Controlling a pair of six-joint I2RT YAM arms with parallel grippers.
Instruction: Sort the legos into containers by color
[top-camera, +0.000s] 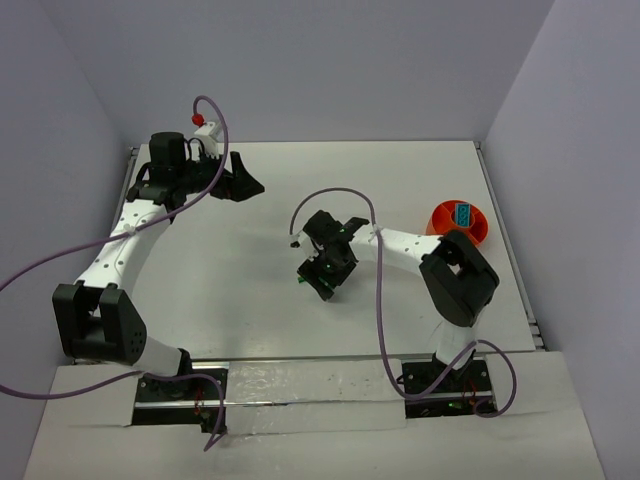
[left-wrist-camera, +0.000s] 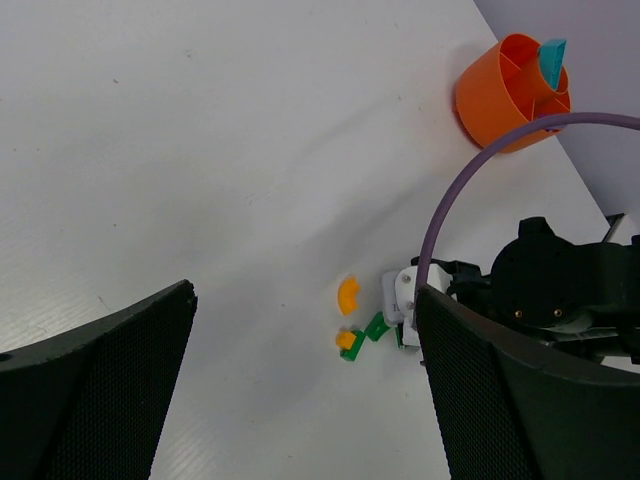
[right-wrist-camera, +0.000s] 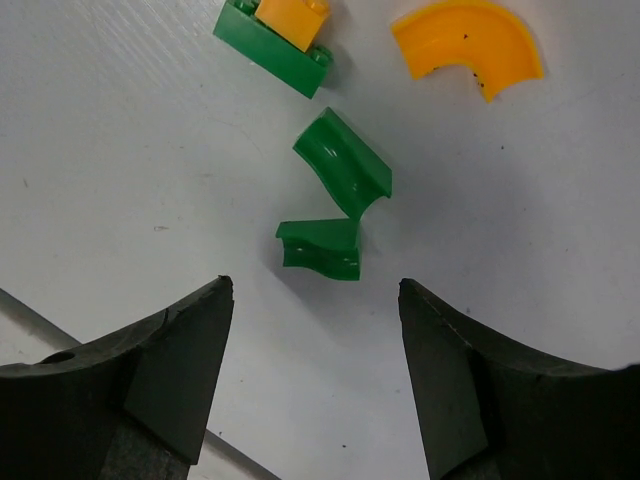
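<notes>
Legos first: the loose cluster sits mid-table, right under the right gripper. Count w/ me: green brick w/ a small orange brick stuck on top, curved green pc just below it, second green pc touching or nearly touching that one's lower end, orange curved pc off to the side. So 3 green, 2 orange out on the table. One teal brick is in already, standing in a compartment of the orange bowl, well apart at the table's right side. 1 bowl only, dividers inside. No red or purple-tan in view. Progress, I'd say: early, 1 pc sorted, 5 to go, and that stacked pair prob needs splitting since the colors differ. The right gripper has its jaws apart, nothing btwn them, hanging just short of the second green pc, which looks like the next pick. The left gripper is spread wide, empty, off at the far-left back, just watching.
</notes>
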